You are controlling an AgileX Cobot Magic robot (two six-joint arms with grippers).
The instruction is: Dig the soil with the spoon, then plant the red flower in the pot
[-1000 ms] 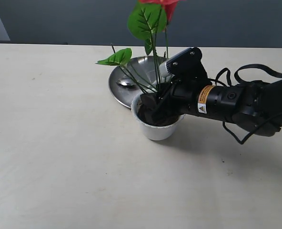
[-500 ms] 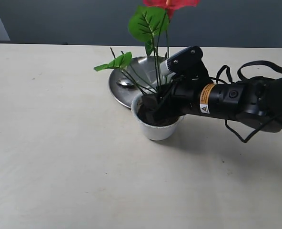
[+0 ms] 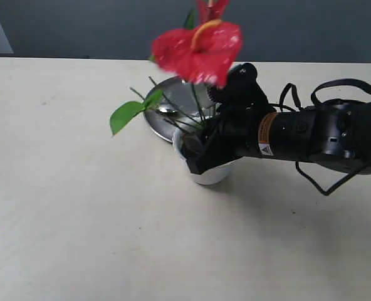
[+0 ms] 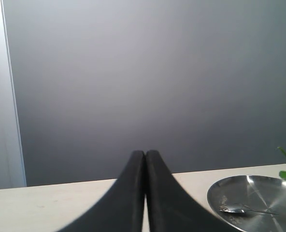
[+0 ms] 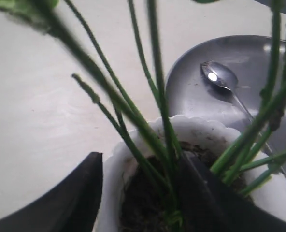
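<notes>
The red flower (image 3: 195, 53) stands in the white pot (image 3: 209, 175), its bloom leaning left over the plate, one green leaf (image 3: 124, 116) hanging low. Its thin stalks (image 5: 155, 121) rise out of the dark soil (image 5: 143, 205) inside the scalloped pot (image 5: 111, 188). My right gripper (image 3: 195, 155) (image 5: 140, 162) is open at the pot's rim, one finger outside the wall, the other in the soil beside the stalks. The spoon (image 3: 167, 111) (image 5: 219, 79) (image 4: 239, 210) lies on the steel plate. My left gripper (image 4: 145, 155) is shut on nothing, away from the pot.
The round steel plate (image 3: 173, 94) (image 4: 259, 191) (image 5: 196, 96) sits just behind the pot, touching or nearly touching it. The right arm (image 3: 311, 135) and its cables stretch across the table's right side. A grey wall stands behind the table.
The flower has swung and tipped left, its red bloom dropping lower into view and the leaf sinking. My right gripper has shifted slightly left and down across the pot.
</notes>
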